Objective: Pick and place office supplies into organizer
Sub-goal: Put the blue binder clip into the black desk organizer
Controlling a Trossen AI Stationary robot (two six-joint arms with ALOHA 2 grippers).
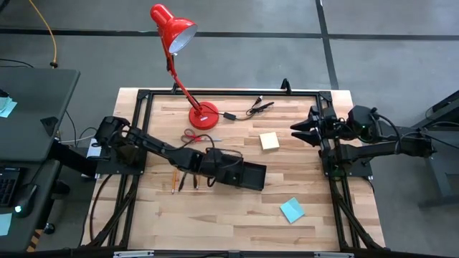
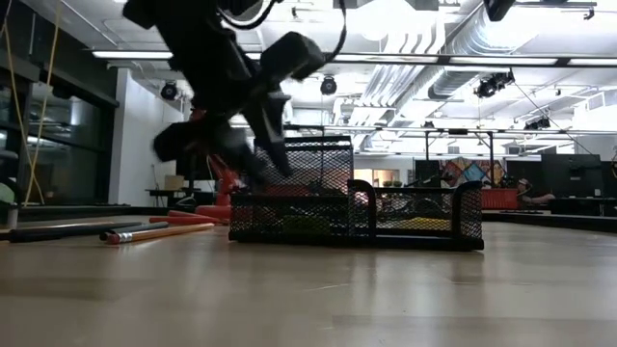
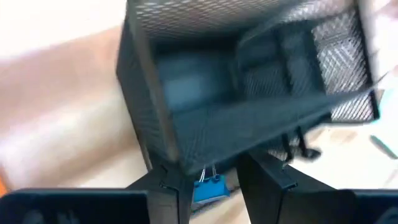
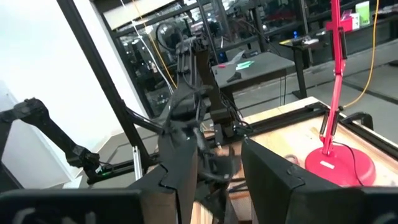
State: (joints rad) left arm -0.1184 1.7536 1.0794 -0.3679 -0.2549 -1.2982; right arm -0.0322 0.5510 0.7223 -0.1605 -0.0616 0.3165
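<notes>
Wooden worktop with black frame, grey floor around it. Left arm reaches across to mid-worktop; left gripper sits at the near end of the black mesh organizer, over its edge. In the left wrist view the jaws stand a little apart with the organizer's compartments directly ahead; a blue binder clip is held between them. Low view: gripper hangs just above the organizer's taller compartment; contact can't be told.

Right arm parked at the right edge of the worktop, right gripper pointing inward, jaws apart in its wrist view, holding nothing.

Red desk lamp stands at the far side, head out past the worktop's edge. Red-handled scissors lie just beside the lamp base. Pale yellow sticky pad sits mid-worktop, between organizer and right gripper. Teal-blue pad lies near the front right, well apart from the organizer. Pencil and dark pens lie side by side under the left arm, just left of the organizer.
</notes>
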